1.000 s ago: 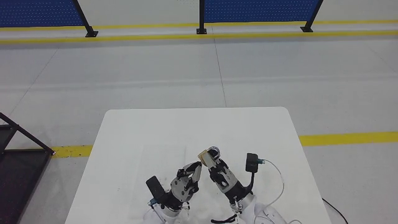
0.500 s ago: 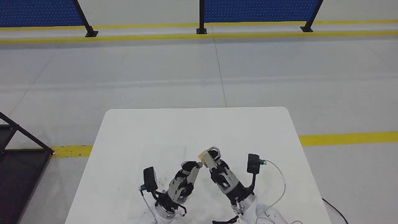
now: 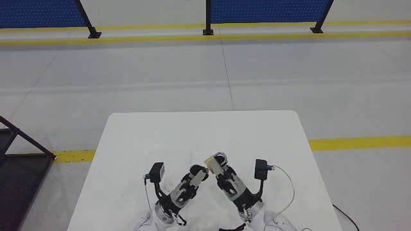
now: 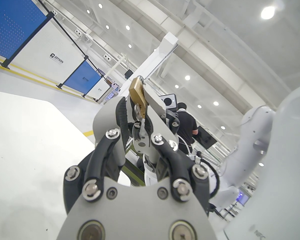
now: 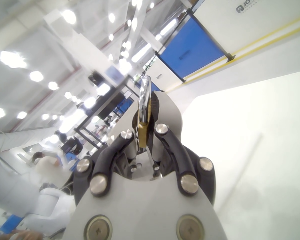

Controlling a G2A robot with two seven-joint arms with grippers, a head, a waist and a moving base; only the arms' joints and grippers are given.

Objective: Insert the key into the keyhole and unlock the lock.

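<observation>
Mid-air over near edge of desk [image 3: 192, 128]: right tool [image 5: 147, 104] clenched on brass lock [image 5: 142, 131], steadying it, keyhole end twd left tool [image 4: 135, 116], which is part open around key [image 4: 138, 109] at lock's base, prob. to turn it.

Brass padlock [image 5: 142, 132], silvery shackle pointing away from my wrist, body clamped edge-on between my right fingers [image 5: 168, 111], held above the table [image 3: 192, 135]. Key [image 4: 138, 111]: round silvery head loose between my parted left fingers [image 4: 107, 118], against the padlock's base; blade hidden.
</observation>
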